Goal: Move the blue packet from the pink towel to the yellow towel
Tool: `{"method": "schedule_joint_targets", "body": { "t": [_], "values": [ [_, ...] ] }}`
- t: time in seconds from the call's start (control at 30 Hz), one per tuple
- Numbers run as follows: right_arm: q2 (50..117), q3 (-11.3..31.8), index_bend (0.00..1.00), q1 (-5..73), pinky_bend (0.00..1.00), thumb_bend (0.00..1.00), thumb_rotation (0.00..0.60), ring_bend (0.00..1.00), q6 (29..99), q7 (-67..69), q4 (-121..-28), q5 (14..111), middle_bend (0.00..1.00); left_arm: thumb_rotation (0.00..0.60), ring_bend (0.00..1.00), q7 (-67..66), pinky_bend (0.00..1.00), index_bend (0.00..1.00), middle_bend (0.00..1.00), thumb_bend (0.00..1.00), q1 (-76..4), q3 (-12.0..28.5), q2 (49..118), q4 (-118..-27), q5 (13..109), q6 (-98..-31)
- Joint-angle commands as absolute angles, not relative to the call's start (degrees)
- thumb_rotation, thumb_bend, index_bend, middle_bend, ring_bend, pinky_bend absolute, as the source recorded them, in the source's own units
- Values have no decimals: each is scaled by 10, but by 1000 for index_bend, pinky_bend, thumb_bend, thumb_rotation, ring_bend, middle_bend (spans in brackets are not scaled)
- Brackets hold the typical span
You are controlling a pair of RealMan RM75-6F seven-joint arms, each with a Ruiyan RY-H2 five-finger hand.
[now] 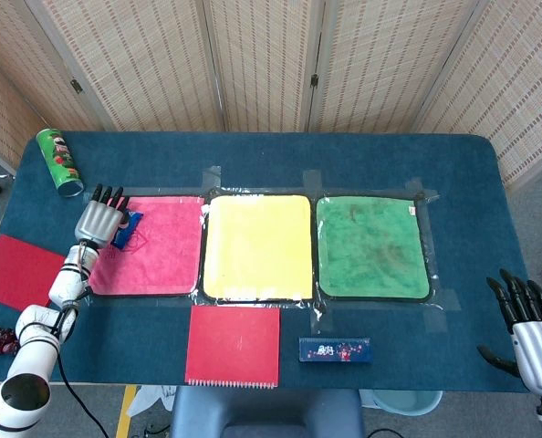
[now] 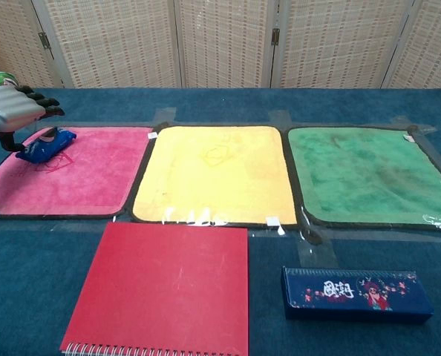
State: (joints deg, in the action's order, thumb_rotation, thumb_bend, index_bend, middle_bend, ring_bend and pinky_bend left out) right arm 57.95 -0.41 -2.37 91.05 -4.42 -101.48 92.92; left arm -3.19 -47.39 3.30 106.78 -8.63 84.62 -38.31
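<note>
We are observing the left robot hand [image 1: 101, 219] hovering with fingers spread wide over the blue packet [image 2: 46, 144], which is lying on the pink towel [image 2: 79, 174] near the surface's left edge. The yellow towel [image 1: 257, 246] is lying adjacent. The right robot hand [image 1: 526, 324] is hovering wide at the near right corner.

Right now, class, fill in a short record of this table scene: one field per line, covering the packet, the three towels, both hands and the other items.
blue packet: on pink towel, far left corner
yellow towel: middle, bare
green towel: right, bare
left hand: over the packet, fingers apart; contact unclear
right hand: near right table edge, fingers apart, holding nothing
other items: red notebook, dark pencil case, green can
</note>
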Motion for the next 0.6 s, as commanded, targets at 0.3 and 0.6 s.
{"method": "schedule_joint_targets", "body": {
  "t": [0.3, 0.6],
  "values": [
    [579, -4, 0, -26, 0, 125, 600, 34, 913, -47, -1019, 931, 11, 600, 19, -4, 64, 35, 0, 362, -482, 21, 1070, -108, 859, -424],
    [578, -4, 0, -30, 0, 125, 600, 34, 920, -42, -1016, 933, 11, 600, 23, 14, 63, 52, 0, 363, -497, 6, 1075, -140, 882, -484]
  ]
}}
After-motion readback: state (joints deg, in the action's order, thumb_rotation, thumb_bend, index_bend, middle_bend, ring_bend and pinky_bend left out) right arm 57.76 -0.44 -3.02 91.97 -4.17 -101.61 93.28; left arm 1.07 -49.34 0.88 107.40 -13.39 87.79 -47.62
